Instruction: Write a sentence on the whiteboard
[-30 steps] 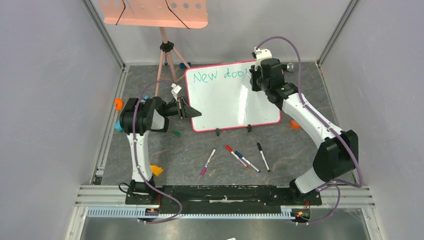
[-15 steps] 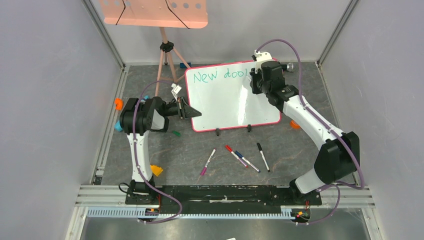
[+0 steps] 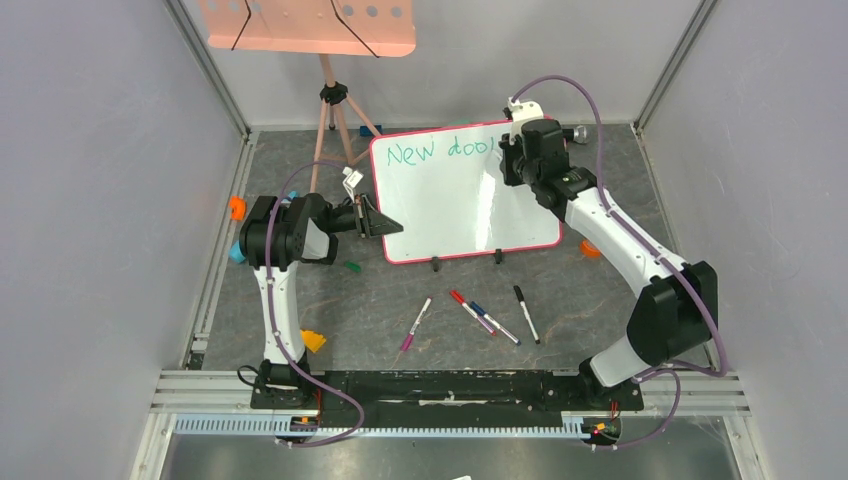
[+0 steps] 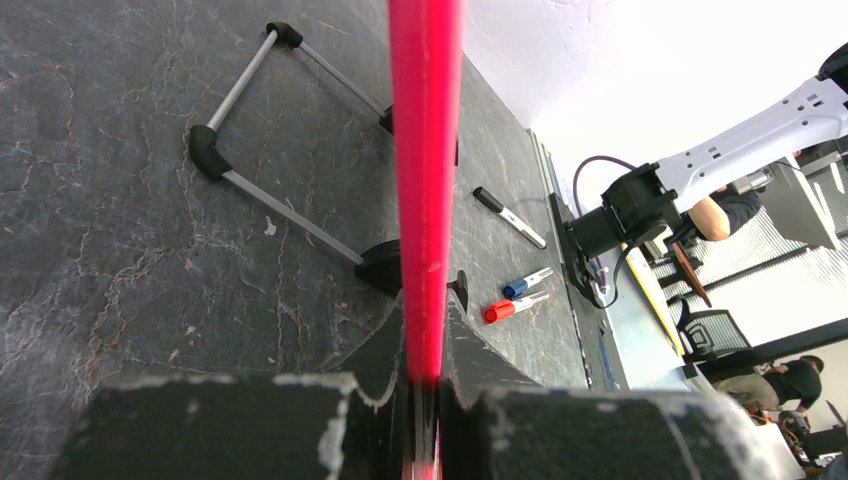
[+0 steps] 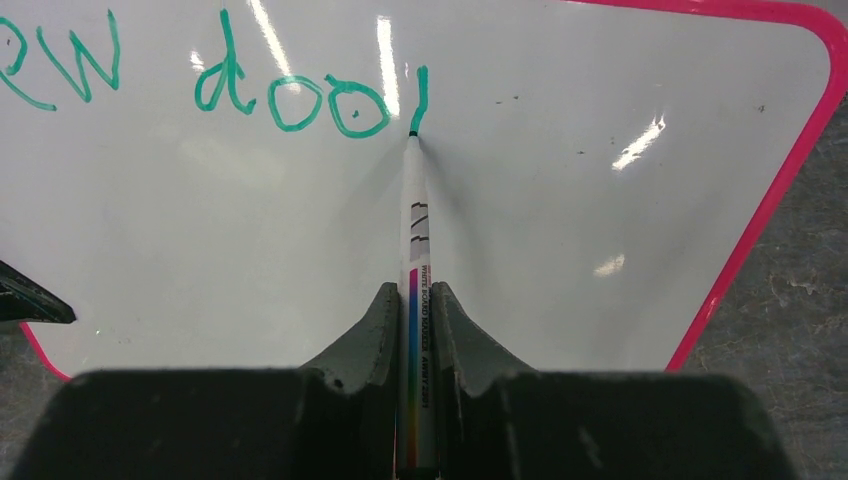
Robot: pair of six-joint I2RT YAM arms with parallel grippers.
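Right gripper [image 5: 410,300] pinches a marker [image 5: 414,230] against the whiteboard [image 5: 560,150]; left gripper [image 4: 427,322] clamps its edge.

Plain grey walls [image 3: 90,200] enclose a dark, marbled table [image 3: 400,290]; a salmon perforated tray [image 3: 300,25] on a tripod [image 3: 335,110] stands at the back, just left of centre.
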